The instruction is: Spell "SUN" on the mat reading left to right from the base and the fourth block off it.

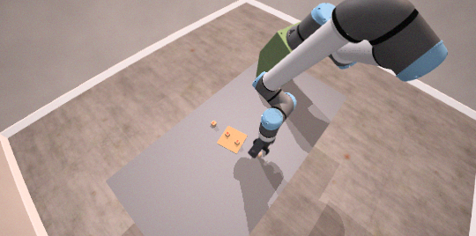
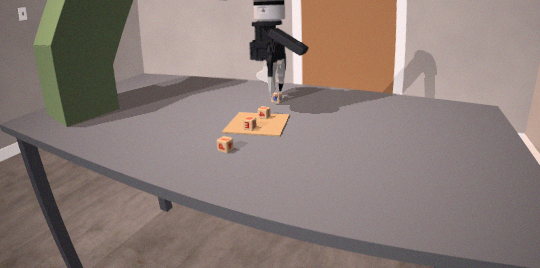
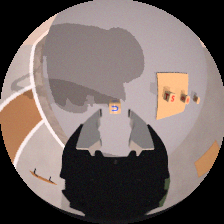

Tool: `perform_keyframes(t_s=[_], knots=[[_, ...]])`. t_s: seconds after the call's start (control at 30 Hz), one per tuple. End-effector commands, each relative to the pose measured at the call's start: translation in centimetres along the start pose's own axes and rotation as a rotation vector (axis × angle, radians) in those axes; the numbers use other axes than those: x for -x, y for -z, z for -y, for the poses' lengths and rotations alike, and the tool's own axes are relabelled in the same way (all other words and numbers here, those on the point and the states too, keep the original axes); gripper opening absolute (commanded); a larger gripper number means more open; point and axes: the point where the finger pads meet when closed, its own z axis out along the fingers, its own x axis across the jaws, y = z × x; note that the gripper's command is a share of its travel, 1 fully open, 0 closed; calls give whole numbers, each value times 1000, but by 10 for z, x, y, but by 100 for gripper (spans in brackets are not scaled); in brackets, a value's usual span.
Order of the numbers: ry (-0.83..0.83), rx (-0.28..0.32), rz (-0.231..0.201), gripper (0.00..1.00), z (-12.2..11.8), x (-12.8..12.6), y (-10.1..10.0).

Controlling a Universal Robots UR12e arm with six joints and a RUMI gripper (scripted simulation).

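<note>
A small wooden block with a blue U on top [image 2: 276,97] [image 3: 115,108] lies on the grey table [image 2: 380,164], off the orange mat [image 1: 224,143] [image 2: 234,127] [image 3: 170,82]. My gripper [image 1: 258,153] [image 2: 276,91] [image 3: 114,109] is low over this block, its fingers partly open with a tip on either side and not closed on it. Two blocks with red letters [image 1: 227,134] [image 1: 237,142] [image 2: 250,123] [image 2: 264,112] stand on the mat. A fourth block with a red letter [image 1: 213,123] [image 2: 225,144] [image 3: 196,98] lies off the mat on its other side.
A tall green box [image 1: 273,54] [image 2: 75,49] stands at the table's far end by the robot's base. The arm reaches over the table from there. An orange door [image 2: 350,24] is behind the table.
</note>
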Motion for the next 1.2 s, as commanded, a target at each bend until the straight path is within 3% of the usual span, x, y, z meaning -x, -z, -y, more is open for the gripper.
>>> perform_keyframes(t_s=[0.0,0.4,1.0,1.03,1.17], knots=[[0,-1,0,37,0,0,-9],[0,-1,0,37,0,0,-22],[0,-1,0,37,0,0,-23],[0,-1,0,25,0,0,-23],[0,-1,0,25,0,0,-23]])
